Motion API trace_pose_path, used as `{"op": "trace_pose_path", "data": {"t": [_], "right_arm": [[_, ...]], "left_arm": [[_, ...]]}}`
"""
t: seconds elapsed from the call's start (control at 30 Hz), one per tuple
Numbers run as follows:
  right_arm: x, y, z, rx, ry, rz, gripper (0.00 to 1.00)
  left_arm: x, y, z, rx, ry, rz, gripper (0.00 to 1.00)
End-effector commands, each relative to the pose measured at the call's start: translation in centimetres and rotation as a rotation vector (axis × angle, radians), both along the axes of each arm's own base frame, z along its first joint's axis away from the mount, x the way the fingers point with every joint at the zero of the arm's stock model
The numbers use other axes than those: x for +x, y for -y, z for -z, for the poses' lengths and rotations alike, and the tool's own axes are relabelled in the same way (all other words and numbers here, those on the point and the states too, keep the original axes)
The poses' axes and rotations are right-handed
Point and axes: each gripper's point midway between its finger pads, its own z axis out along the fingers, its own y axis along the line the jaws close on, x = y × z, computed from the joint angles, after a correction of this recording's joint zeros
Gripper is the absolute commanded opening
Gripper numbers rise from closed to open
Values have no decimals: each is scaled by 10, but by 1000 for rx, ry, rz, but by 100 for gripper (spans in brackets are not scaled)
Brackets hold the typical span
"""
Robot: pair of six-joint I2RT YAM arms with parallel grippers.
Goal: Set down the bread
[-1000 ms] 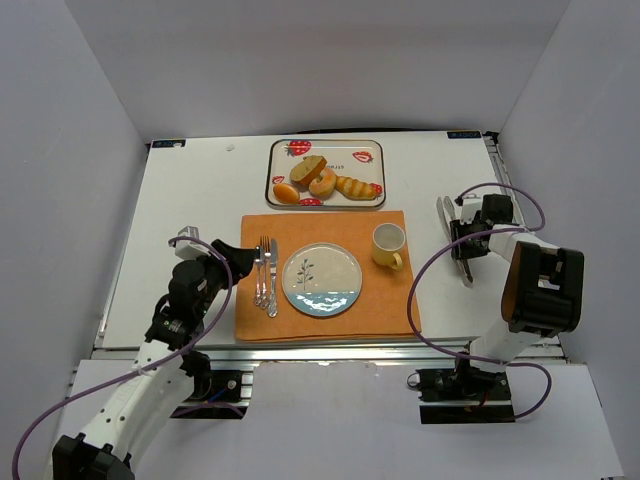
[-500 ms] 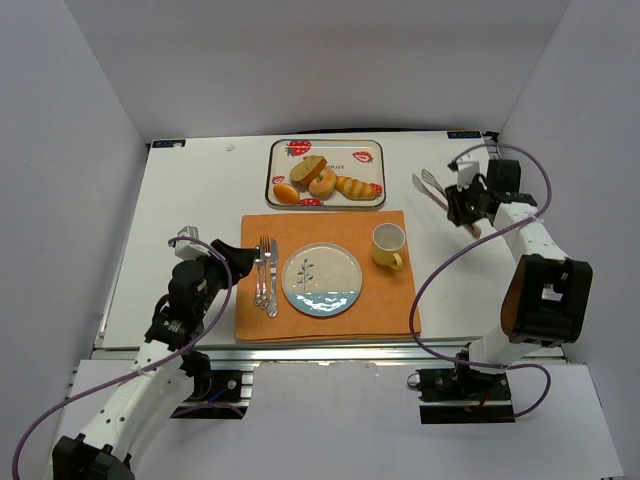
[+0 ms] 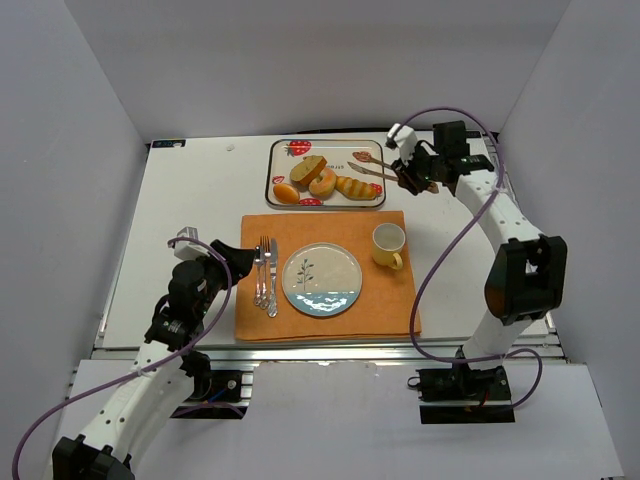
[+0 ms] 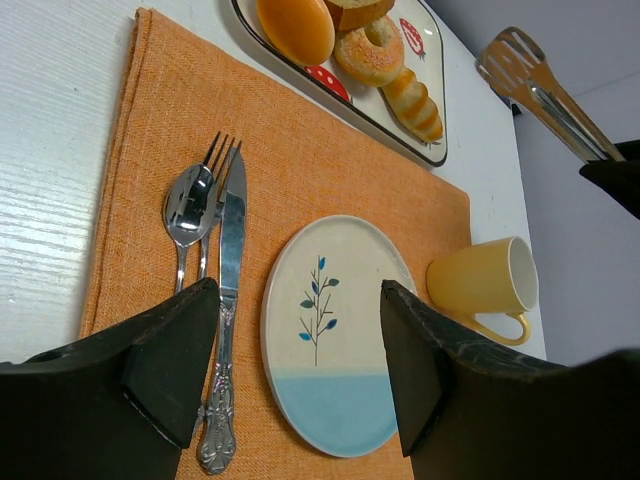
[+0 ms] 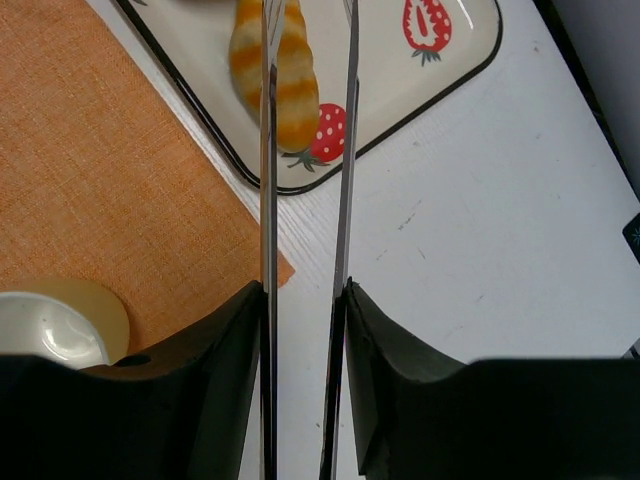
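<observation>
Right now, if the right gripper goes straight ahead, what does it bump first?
Probably the striped roll on the tray: the right gripper's tongs point right over it, though their height is unclear.

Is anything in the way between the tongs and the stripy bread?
Nothing visible is. The tongs in the right gripper reach over the tray's right end, with the stripy bread right by them.
</observation>
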Motion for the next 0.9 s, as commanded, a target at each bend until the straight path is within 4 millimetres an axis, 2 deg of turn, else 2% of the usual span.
{"op": "trace_pose_path", "data": {"t": [0.0,0.03,0.3,0.87], "right_arm": [[5,-8,-2,-76,9,-60,42],[3,-10,6,-95,-14,-69,42],[3,-5,28,-176,-53,-74,44],[7,5,44,-241,-42,-67,50]], "left_arm": [[2,-2,-18,-9,37,-17,75],[2,-3,-16,-8,35,-18,75],[3,-2,-11,-13,30,-18,75],[6,0,-9,-11,23,-12,75]]}}
